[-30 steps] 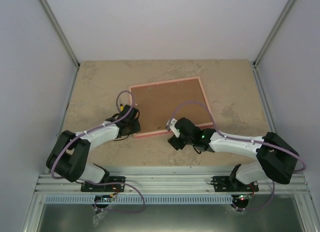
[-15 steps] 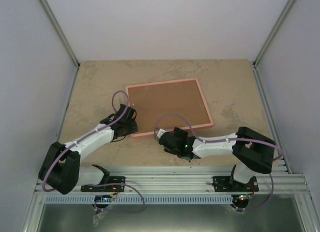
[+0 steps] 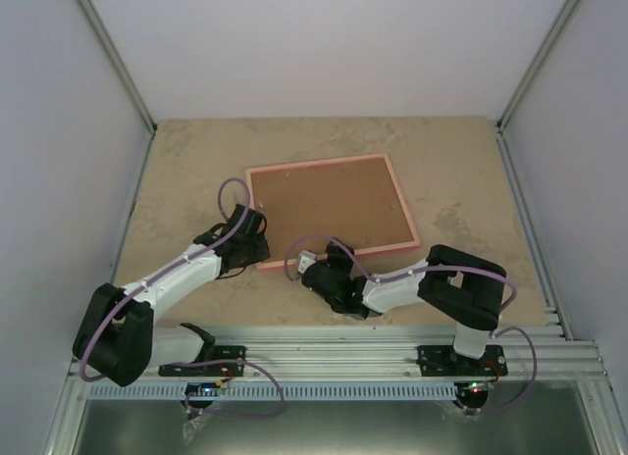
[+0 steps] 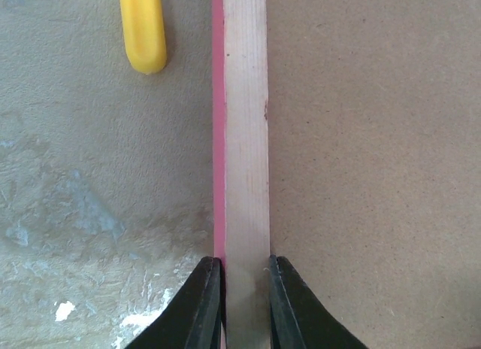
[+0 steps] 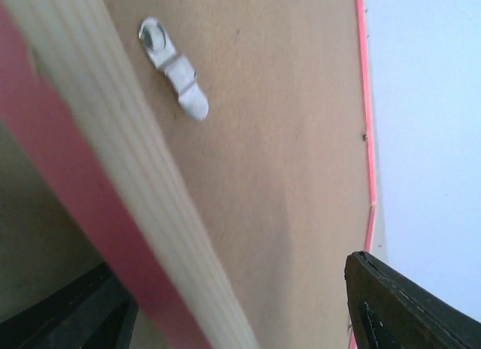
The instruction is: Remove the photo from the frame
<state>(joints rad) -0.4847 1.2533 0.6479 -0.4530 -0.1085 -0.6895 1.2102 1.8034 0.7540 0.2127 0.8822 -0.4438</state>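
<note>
The left claw (image 4: 242,289) was pinched shut on the frame (image 4: 244,138) at its bare-wood rail. The right claw (image 5: 233,285) gaped wide astride the near rail, gripping nothing. The photo was hidden beneath the brown backing board (image 3: 329,205). The pink-edged frame lay face down on a mottled beige table (image 3: 186,171) between white walls (image 3: 324,43).

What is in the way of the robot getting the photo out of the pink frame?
The brown backing board is. The frame lies face down, so the board covers its back and hides the photo. A small white clip seems to hold the board in. The left gripper only pinches the frame's side rail.
</note>
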